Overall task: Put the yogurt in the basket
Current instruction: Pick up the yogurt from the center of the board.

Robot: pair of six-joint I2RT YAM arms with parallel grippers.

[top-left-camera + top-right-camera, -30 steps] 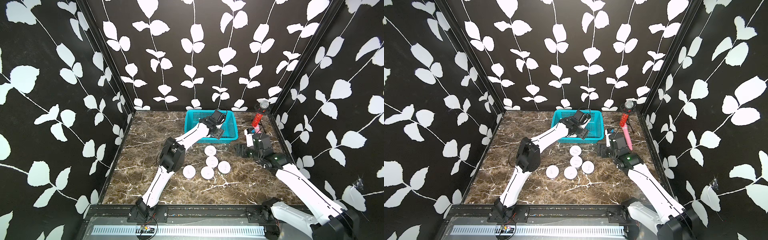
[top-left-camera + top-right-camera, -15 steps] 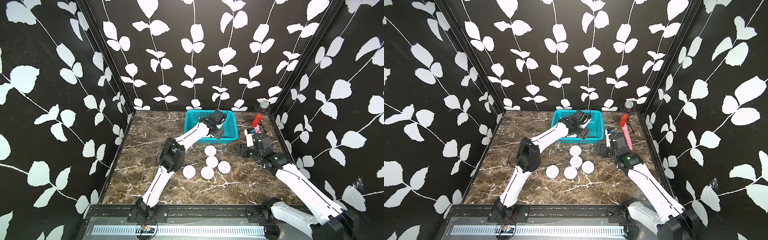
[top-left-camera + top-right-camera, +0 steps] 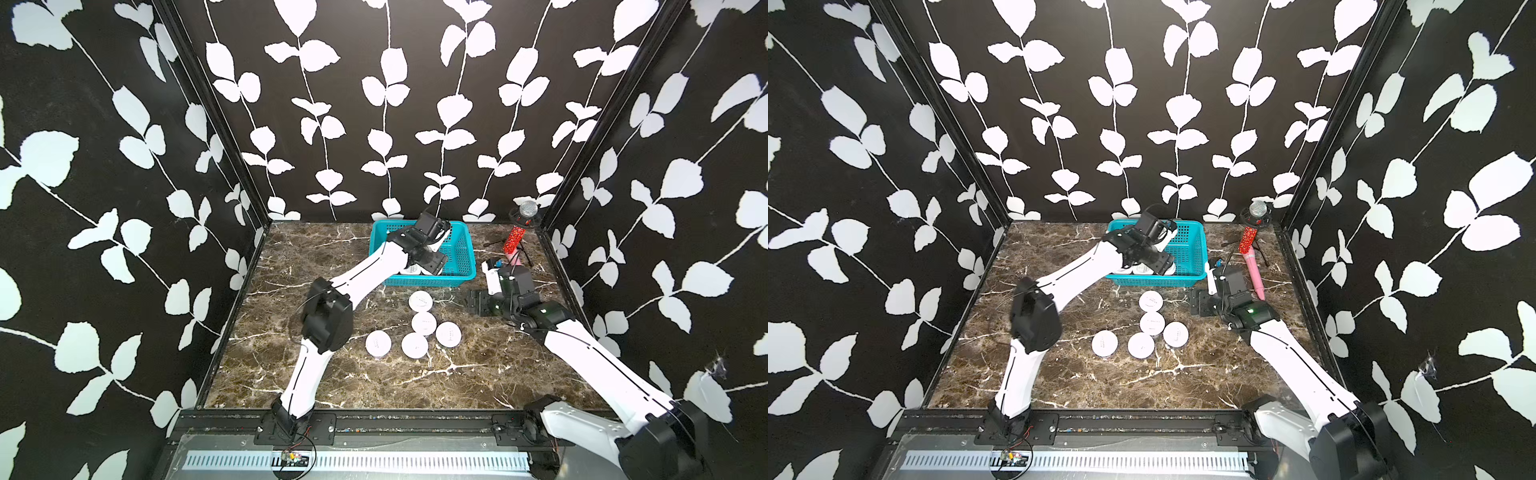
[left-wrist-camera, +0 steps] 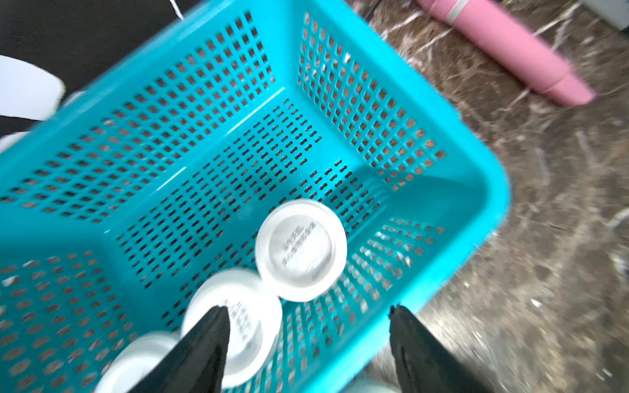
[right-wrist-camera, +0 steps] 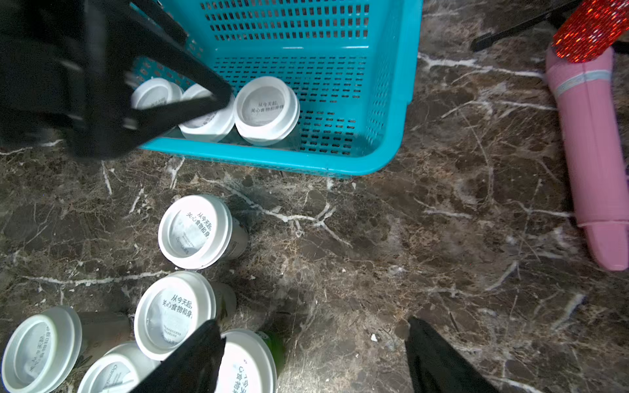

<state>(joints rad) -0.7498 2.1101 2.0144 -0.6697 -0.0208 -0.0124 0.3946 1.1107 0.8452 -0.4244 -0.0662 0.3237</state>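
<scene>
The turquoise basket (image 3: 462, 253) (image 3: 1192, 249) stands at the back of the table. Three yogurt cups (image 5: 266, 109) (image 4: 301, 250) with white lids stand in a row inside it, along its near wall. Over those cups hangs my left gripper (image 4: 308, 309) (image 3: 432, 262), open and empty. Several more yogurt cups (image 3: 423, 323) (image 3: 1152, 323) (image 5: 195, 231) stand clustered on the table in front of the basket. My right gripper (image 5: 313, 325) (image 3: 478, 301) hovers open just right of that cluster, with bare marble between its fingers.
A pink microphone with a red glitter band (image 3: 513, 245) (image 5: 592, 163) lies right of the basket, beside a small black tripod. Leaf-patterned walls close in the back and both sides. The marble table (image 3: 374, 386) stretches toward the front edge.
</scene>
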